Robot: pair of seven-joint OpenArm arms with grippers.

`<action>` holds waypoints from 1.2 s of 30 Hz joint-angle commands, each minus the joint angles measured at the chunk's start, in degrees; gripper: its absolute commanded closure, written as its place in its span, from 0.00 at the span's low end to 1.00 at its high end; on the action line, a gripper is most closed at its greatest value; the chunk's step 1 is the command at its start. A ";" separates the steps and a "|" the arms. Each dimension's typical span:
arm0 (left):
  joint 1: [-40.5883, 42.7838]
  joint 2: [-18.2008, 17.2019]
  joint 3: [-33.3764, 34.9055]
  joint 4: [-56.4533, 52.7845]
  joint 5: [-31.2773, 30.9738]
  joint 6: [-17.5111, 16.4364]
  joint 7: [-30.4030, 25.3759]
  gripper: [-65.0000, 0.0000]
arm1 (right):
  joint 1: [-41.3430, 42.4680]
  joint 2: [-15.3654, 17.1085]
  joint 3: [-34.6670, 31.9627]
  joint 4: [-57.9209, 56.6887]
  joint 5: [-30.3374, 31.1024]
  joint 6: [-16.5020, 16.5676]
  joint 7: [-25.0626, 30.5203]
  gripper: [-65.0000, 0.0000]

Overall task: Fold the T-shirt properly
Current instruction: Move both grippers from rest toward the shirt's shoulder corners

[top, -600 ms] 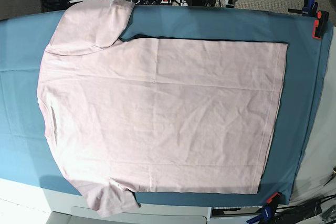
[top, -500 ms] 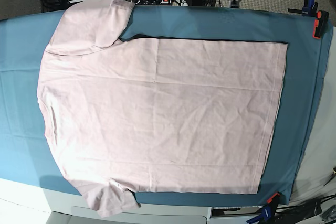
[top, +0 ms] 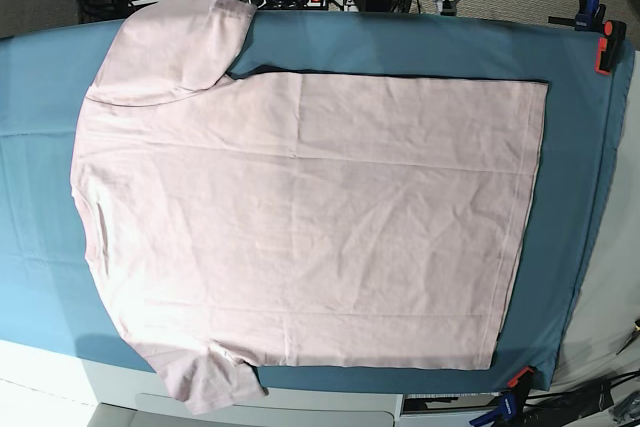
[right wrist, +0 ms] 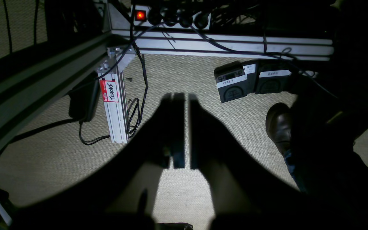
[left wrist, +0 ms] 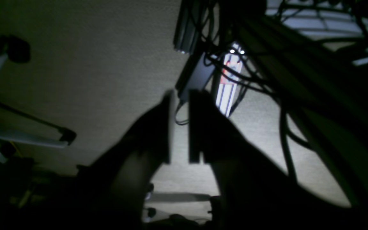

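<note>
- The T-shirt (top: 300,217) lies spread flat on the teal cloth (top: 580,237), plain pink side up, neck end toward the left of the base view and hem toward the right.
- One sleeve reaches the far edge of the table at top left; the other hangs over the near edge at the bottom, its tip close to the frame's lower border.
- Any print on the underside is hidden; only light creases show on the fabric.
- Neither arm appears over the table in the base view; only a tangle of cables and hardware shows along the top edge, too cluttered to sort out.
- The left gripper (left wrist: 180,126) is a dark outline against dim carpet (left wrist: 85,73) below table level. Its fingers (left wrist: 200,127) stand a narrow gap apart with nothing between them.
- Most of the left wrist view is in deep shadow; cables (left wrist: 267,83) and a frame rail cross the upper right, and the shapes at the left edge cannot be made out.
- The right gripper (right wrist: 186,127) also points at the floor, its fingers all but together with a thin slit of light between, gripping nothing.
- Beyond it lie three black pedals (right wrist: 251,83) with small labels too small to read surely, a metal post (right wrist: 113,108) with a red-and-white sticker, and a dark shoe (right wrist: 278,123) partly cut off by shadow at the right.
</note>
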 commanded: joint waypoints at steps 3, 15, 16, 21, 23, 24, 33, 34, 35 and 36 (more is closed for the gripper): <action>0.02 -0.15 -0.04 0.24 0.37 0.15 0.15 0.90 | 0.02 0.22 0.04 0.33 0.15 0.11 0.79 0.97; 0.87 -0.68 -0.04 1.42 0.33 0.17 1.95 0.90 | -0.39 0.35 0.07 0.42 2.56 0.13 0.26 0.97; 1.70 -1.03 -0.07 2.89 0.35 0.20 3.26 0.90 | -0.81 0.68 0.04 0.46 2.56 0.15 0.35 0.97; 9.73 -4.63 -0.07 15.61 0.33 0.15 8.94 0.90 | -6.71 2.12 0.07 6.99 3.19 0.15 0.09 0.97; 13.81 -6.47 -0.07 21.16 0.33 0.13 10.49 0.90 | -9.99 3.02 0.04 11.02 5.42 0.15 -0.96 0.97; 16.06 -7.34 -0.07 23.93 0.35 0.15 11.30 0.90 | -11.85 3.63 0.04 13.27 6.58 0.17 -1.66 0.97; 41.48 -17.84 -0.07 55.15 0.35 -2.43 16.87 0.90 | -33.92 9.81 0.07 40.65 15.21 0.15 -6.58 0.97; 44.72 -19.39 -0.07 59.32 0.37 -2.91 17.07 0.90 | -36.83 10.78 0.11 44.35 15.21 0.13 -6.58 0.97; 47.95 -21.07 -0.07 63.52 0.37 -3.10 17.25 0.90 | -39.74 11.82 0.13 48.15 15.19 -0.02 -6.62 0.97; 51.10 -22.71 -0.17 67.73 0.39 -3.08 17.49 0.90 | -42.66 12.76 0.33 51.98 15.19 -0.39 -6.71 0.97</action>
